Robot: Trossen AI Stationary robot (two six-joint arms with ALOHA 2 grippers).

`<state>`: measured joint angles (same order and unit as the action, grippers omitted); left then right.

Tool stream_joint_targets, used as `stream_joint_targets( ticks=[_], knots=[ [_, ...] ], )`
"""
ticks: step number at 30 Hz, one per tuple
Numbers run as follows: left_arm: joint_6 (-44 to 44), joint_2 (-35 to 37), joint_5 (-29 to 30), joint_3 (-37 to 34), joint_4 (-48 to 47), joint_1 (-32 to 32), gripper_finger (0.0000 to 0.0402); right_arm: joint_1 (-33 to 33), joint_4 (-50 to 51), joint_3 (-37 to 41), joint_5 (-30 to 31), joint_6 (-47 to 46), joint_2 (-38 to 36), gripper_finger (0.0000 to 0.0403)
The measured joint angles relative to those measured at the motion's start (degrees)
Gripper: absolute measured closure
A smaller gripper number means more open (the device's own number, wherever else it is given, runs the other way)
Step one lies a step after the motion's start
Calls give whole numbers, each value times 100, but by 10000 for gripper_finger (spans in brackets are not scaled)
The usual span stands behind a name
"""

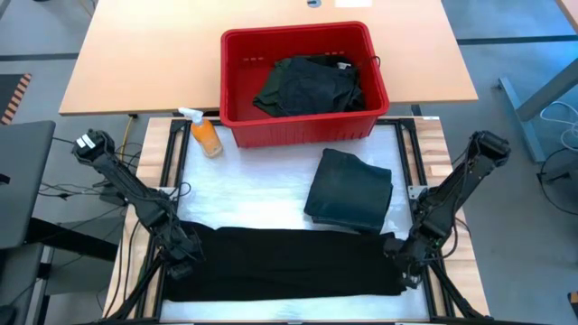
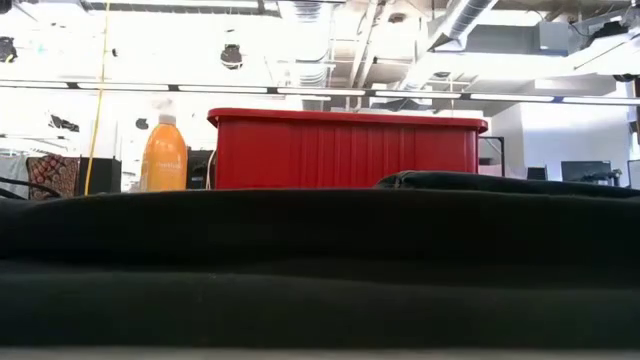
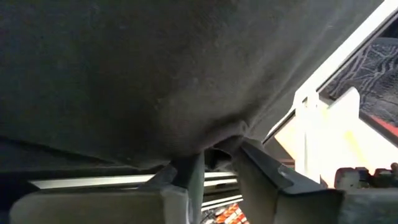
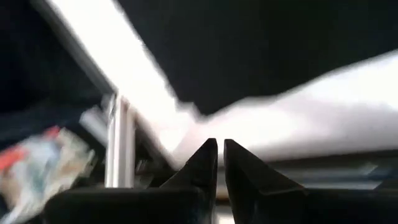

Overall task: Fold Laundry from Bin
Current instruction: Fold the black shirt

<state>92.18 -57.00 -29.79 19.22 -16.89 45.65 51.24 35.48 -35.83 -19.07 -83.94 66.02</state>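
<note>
Laundry: a long black soft cloth garment (image 1: 284,262) lies flat between both claws, along the table's near edge.
Left gripper (image 1: 183,255): at the garment's left end, fingers (image 3: 186,177) a little apart, pinching a fold of it.
Right gripper (image 1: 404,264): at its right end, fingers (image 4: 205,158) almost together, nothing between them.
Folded dark green cloth garment (image 1: 349,190): beyond the claws.
Red ribbed plastic bin (image 1: 302,126): farther off, holding dark clothes (image 1: 309,86).

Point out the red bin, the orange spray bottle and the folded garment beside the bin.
bin (image 1: 302,129): high view, front ribbed wall.
orange spray bottle (image 1: 207,137): high view, its body.
folded garment (image 1: 350,190): high view, middle of its top.
</note>
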Motion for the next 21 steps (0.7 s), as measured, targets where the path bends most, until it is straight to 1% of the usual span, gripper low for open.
stream_joint_targets(
  ticks=[2, 3, 5, 8, 11, 15, 18, 19, 21],
  knots=[
    [15, 3, -69, 0, 38, 0, 311, -3, 159, 0, 395, -88, 0, 346],
    [32, 17, -158, 0, 65, 0, 308, -10, 227, 0, 468, -127, -3, 346],
    [51, 68, -359, 0, 134, -4, 302, -39, 389, 0, 470, -153, -38, 346],
    [146, 234, -490, 0, 129, -50, 298, -37, 568, 0, 558, -152, -162, 346],
    [283, 515, -593, 0, 137, -151, 297, -37, 671, 0, 717, -153, -319, 346],
    [471, 1044, -601, 0, 133, -301, 297, -37, 793, 0, 1195, -140, -516, 346],
    [427, 1444, -281, 0, 90, -444, 297, -37, 742, 0, 1782, 31, -566, 346],
    [308, 1556, -31, 0, 89, -503, 297, -37, 720, 0, 2022, 95, -566, 346],
    [-144, 1733, 670, 0, 80, -627, 297, -37, 688, 0, 2415, 265, -534, 346]
  ],
)
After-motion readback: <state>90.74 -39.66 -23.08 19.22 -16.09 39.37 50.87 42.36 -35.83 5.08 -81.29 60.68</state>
